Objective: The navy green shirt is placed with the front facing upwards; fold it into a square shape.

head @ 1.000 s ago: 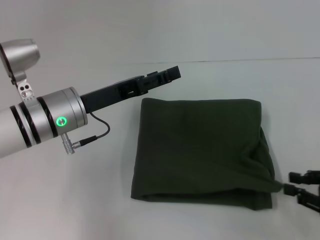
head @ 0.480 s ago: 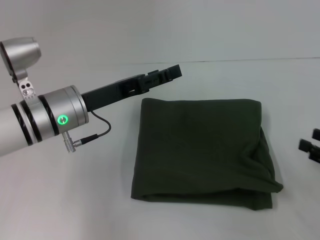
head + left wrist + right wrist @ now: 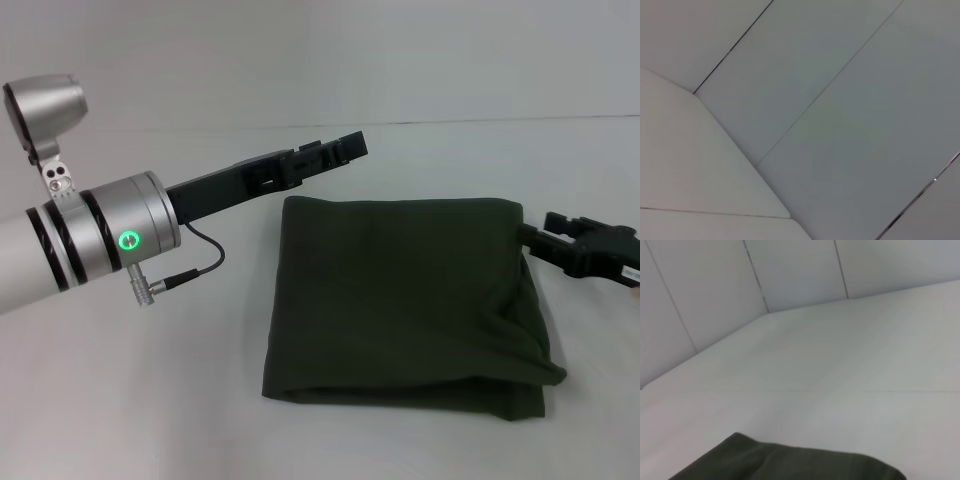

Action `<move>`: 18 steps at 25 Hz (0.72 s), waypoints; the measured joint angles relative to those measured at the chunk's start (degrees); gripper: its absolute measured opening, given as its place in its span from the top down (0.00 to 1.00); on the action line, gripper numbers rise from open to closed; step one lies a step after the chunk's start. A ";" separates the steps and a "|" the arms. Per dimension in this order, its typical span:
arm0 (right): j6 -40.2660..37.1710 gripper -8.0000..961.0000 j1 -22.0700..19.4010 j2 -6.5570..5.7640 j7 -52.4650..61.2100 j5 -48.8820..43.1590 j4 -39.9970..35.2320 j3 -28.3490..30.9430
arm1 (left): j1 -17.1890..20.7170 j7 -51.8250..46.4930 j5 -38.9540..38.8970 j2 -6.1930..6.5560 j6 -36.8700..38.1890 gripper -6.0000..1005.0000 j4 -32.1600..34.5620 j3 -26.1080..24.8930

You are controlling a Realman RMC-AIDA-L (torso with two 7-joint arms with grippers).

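Shirt (image 3: 400, 300) lies mid-table (image 3: 150, 400), folded into a rough rectangle, plain green side up, no lettering showing. Far edge straight; right side bunched in soft folds, with a lower layer poking out at the near right corner. Left and near edges fairly even.

Left arm (image 3: 90, 245) reaches in from the left, raised above the table, green status light lit, a cable looping under the wrist. Left gripper (image 3: 335, 150) sits just beyond the shirt's far left corner, apart from the cloth; gap between fingers cannot be made out, so open or closed: cannot tell.

Right gripper (image 3: 540, 235) comes in from the right edge, its tip at the shirt's far right corner, at or touching the cloth edge. It pinches no fabric; fingers part open.

Right wrist view: a strip of the shirt's green edge against bare white table. Left wrist view: only pale wall panels (image 3: 840, 110) with seams.
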 joint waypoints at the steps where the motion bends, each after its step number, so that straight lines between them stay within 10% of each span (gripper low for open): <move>1: 1.06 0.39 0.60 0.00 0.14 0.03 0.65 0.00 | 0.00 0.02 0.00 0.00 -0.05 0.12 0.00 0.00; 18: 7.67 0.39 3.50 0.04 1.95 1.74 4.05 -0.03 | 0.05 0.79 -0.10 0.00 -0.15 0.12 0.00 0.00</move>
